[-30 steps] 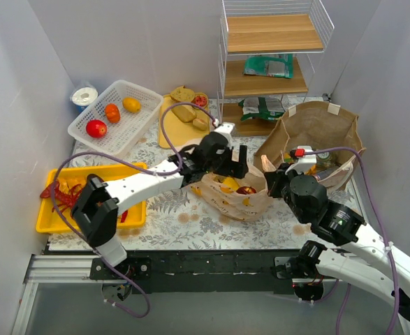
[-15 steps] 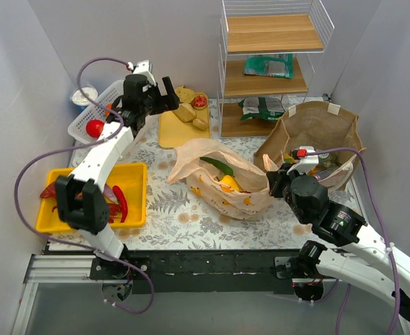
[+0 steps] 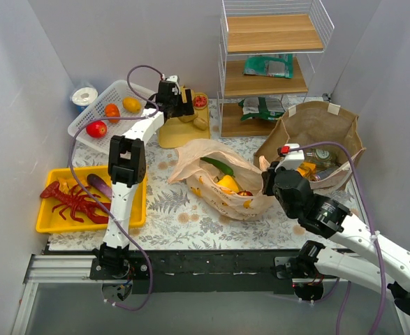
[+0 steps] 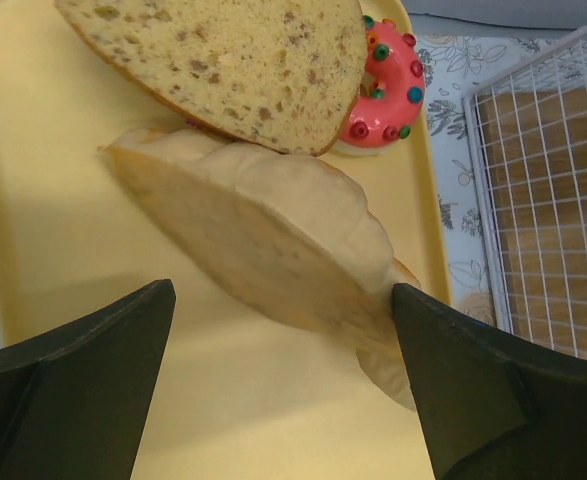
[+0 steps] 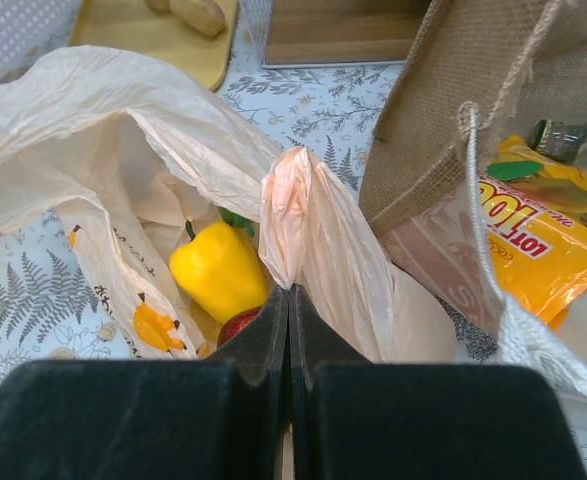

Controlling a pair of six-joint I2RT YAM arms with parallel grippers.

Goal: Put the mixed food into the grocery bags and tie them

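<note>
Left fingers [image 4: 83, 390] spread wide, straddling bread piece [image 4: 273, 230] on yellow board [image 4: 53, 200]; right fingers [image 5: 271, 335] clamped on peach bag [image 5: 308, 215] rim.

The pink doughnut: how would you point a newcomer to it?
Start at the white wire shelf at the back of the table. Left of its foot lies a yellow board carrying bread pieces, and the doughnut sits at the board's far right corner. It alone is pink with coloured dots; its neighbours are plain tan bread.
</note>
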